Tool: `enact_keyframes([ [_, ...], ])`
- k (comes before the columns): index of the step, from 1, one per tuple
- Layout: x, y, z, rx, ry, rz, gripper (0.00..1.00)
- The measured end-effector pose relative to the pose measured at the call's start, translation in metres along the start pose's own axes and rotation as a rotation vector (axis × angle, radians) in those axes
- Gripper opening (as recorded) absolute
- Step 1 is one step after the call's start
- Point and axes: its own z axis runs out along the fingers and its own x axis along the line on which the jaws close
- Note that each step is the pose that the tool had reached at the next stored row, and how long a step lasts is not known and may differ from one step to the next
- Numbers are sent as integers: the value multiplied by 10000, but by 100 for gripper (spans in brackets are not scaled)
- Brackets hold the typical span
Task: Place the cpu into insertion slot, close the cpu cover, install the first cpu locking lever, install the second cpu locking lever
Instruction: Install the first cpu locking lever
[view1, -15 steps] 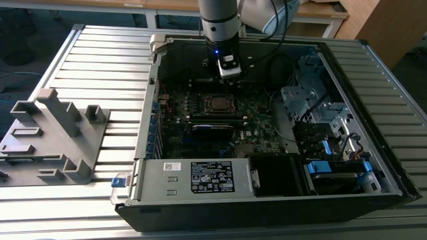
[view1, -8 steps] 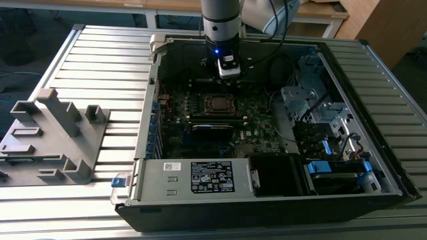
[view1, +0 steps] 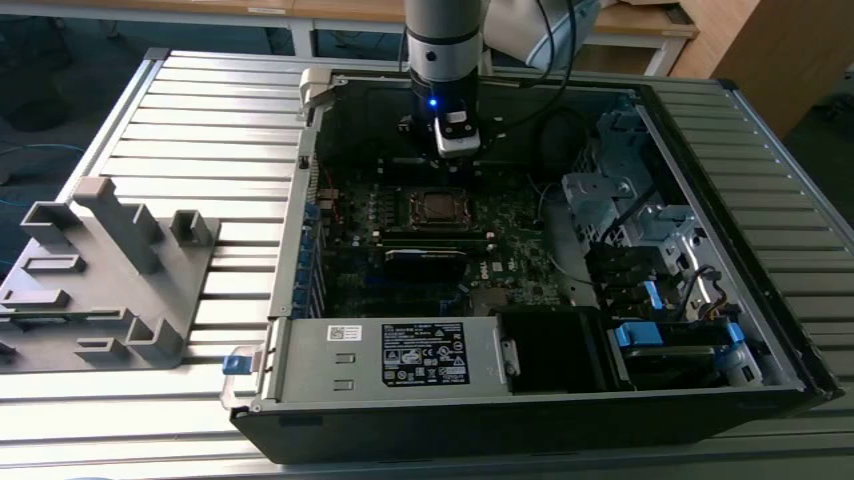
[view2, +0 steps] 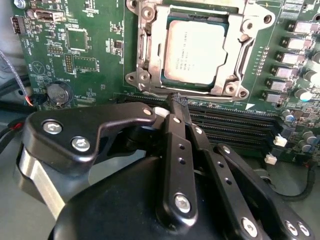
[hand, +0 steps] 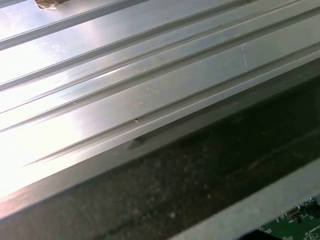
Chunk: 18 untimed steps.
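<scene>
Cpu (view2: 195, 52) seated in insertion slot (view2: 150, 50), cpu cover (view2: 232, 47) down; gripper (view2: 177, 102) pinched together, empty (beside socket edge), so lever stage apparently in hand.

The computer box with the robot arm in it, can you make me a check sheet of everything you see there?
Surface: ribbed metal table carrying the open computer case.
Job's things: cpu lies in the insertion slot; cpu cover is down around it.
Clutter: grey plastic fixture on the exterior view's left.
Grippers: gripper shut, empty, hanging just beside the socket.
Cables: black cables inside the case; another cable runs along the arm.
Surroundings: wooden furniture behind the table.
</scene>
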Motion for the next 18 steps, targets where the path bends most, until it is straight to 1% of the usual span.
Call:
enact_keyframes([
  [2, -3, -5, 1, 29, -14, -6, 10],
  [4, -11, -24, 0, 90, -38, -13, 10],
  [5, -17, -38, -1, 132, -56, -19, 10],
  [7, -33, -73, -1, 204, -85, -28, 10],
  [9, -50, -111, -1, 258, -111, -35, 10],
  [10, -68, -151, -2, 307, -132, -42, 10],
  [13, -93, -207, -3, 379, -164, -52, 10],
  [15, -105, -233, -3, 391, -169, -54, 10],
  [18, -106, -235, -3, 393, -171, -53, 10],
])
